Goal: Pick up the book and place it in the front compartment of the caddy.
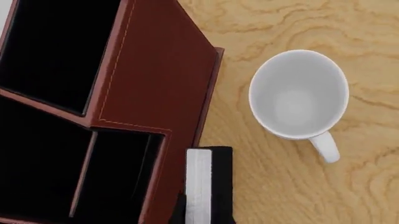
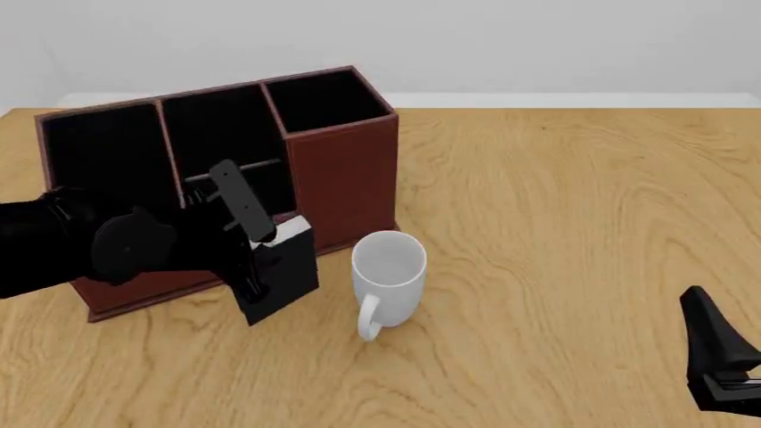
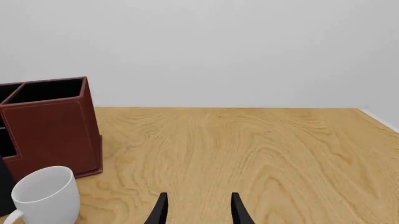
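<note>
Book (image 2: pixel 285 267) looks to me a light, stiff little slab, smooth black cover and white page edges, and my left gripper (image 2: pixel 253 254) has it pinched across its thin faces, carried tilted just clear of the table in front of the caddy (image 2: pixel 339 169) and just left of the white mug (image 2: pixel 388 272). In the left wrist view the book (image 1: pixel 209 184) sits between the fingers with its page edges showing, just beside the caddy (image 1: pixel 156 70) wall and not yet over any opening. I judge the covers slippery, so a grip near the middle of the flat sides should stop it pivoting. Room is tight on the mug side; knocking the mug would be easy, so I'd lift straight up before crossing the front rim. The low front section is narrow, so the book should go in edge-first. My right gripper (image 3: pixel 198 210) idles with jaws spread, well apart over bare table (image 2: pixel 571 223)
</note>
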